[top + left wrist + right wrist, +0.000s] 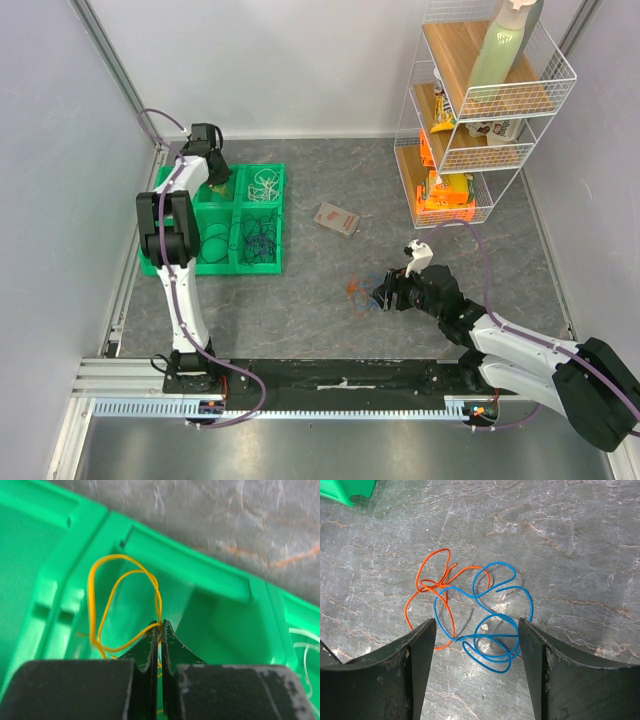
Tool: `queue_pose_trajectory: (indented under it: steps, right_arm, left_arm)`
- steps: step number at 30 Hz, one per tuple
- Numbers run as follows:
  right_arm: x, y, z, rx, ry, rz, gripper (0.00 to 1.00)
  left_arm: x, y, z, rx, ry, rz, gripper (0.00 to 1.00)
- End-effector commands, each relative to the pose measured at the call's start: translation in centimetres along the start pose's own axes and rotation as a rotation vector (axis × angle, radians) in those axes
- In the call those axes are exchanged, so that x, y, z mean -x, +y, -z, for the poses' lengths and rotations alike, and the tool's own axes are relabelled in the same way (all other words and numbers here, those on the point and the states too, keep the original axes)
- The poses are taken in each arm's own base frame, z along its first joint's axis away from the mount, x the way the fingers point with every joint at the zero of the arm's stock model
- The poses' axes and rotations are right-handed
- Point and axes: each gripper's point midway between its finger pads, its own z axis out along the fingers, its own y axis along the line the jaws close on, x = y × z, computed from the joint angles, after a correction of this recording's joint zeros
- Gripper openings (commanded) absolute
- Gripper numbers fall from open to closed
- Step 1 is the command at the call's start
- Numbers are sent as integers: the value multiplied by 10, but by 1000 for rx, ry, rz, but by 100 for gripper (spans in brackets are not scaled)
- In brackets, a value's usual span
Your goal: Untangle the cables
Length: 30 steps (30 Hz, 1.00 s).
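Tangled cables [496,564] lie between the right tool's [476,625] spread fingers.

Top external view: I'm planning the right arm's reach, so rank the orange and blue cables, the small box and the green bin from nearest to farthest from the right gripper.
1. The orange and blue cables, on the table just in front of the right gripper.
2. The small box, farther back, mid-table.
3. The green bin, far over on the left arm's side.
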Motion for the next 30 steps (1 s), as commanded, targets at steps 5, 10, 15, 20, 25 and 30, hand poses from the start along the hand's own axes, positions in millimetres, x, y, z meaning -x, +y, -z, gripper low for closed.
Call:
queue_pose_trajectory:
  steps: [5, 10, 15, 20, 25, 30]
  right_arm:
    - [17, 8, -1, 33, -55, 7, 74]
    - [16, 8, 0, 35, -56, 7, 74]
    - [16, 8, -1, 35, -49, 10, 74]
    - [16, 9, -2, 34, -48, 8, 74]
    - [14, 8, -4, 34, -37, 9, 74]
    - [15, 8, -4, 29, -38, 8, 74]
  left_arm:
    - [-10, -28, 58, -209, -9, 84, 2]
    - [-21, -23, 64, -189, 22, 100, 20]
    - [1, -21, 105, -187, -59, 128, 42]
    - [16, -22, 173, -275, -181, 163, 47]
    - [-1, -24, 223, -373, -205, 158, 52]
    - [-54, -51, 259, -556, -181, 122, 49]
